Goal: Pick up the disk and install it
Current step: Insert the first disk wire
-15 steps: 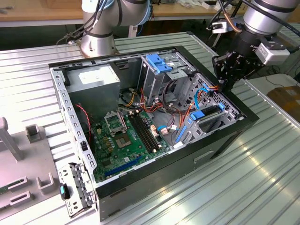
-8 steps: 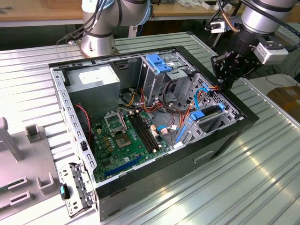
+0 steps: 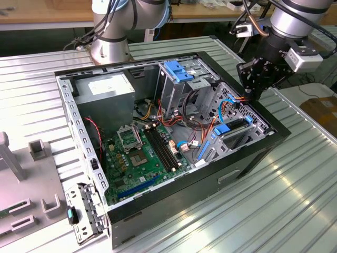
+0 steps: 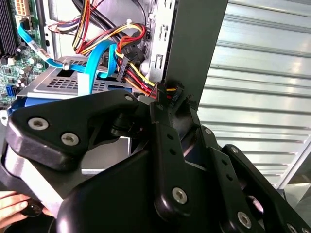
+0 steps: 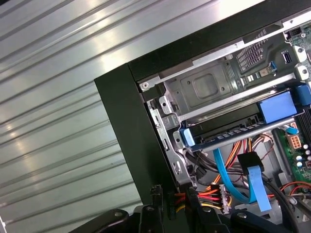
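Observation:
The disk [image 3: 234,126] lies flat inside the lower drive bay at the open computer case's corner on the exterior view's right, with its blue carrier rail facing the motherboard. In the first wrist view the disk [image 5: 233,132] sits between the bay's metal shelves, a blue tab at each end. My gripper [image 3: 253,87] hangs above the case's wall on the exterior view's right, above and just behind the bay. In both wrist views my gripper [image 4: 177,104] [image 5: 174,194] is right beside a black connector [image 4: 170,91] with red and yellow wires.
A tall drive cage with a blue bracket [image 3: 179,71] stands at the case's back. Loose blue, red and orange cables [image 3: 231,103] run over the bay. The case rests on a ribbed metal table [image 3: 295,174]. A person's hand [image 4: 12,206] shows beside the gripper body.

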